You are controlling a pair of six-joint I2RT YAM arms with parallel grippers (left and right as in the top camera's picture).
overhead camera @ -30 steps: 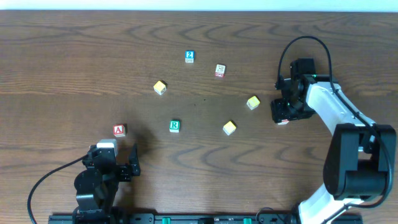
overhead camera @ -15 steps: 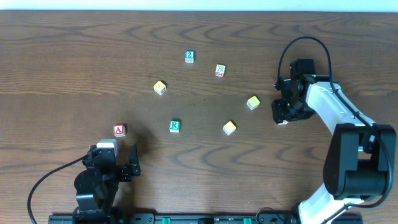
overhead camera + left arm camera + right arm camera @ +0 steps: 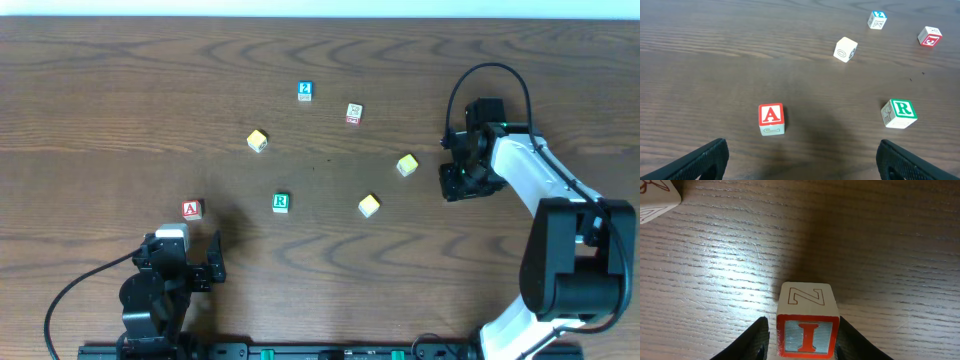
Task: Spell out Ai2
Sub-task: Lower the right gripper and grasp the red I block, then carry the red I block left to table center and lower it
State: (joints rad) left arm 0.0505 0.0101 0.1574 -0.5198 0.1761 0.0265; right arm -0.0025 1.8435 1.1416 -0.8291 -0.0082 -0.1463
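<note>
The right gripper, closing on the I block, has edged slightly away from the nearest yellow block. The left gripper sits with jaws spread, far to that block's lower left.

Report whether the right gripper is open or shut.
Neither fully open nor shut: the right gripper is still closing on the I block, with a finger on each side of it.

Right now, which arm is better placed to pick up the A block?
Left. The A block lies just ahead of the left gripper, whose fingers are open and empty. The right gripper is far across the table and is still closing on the I block.
</note>
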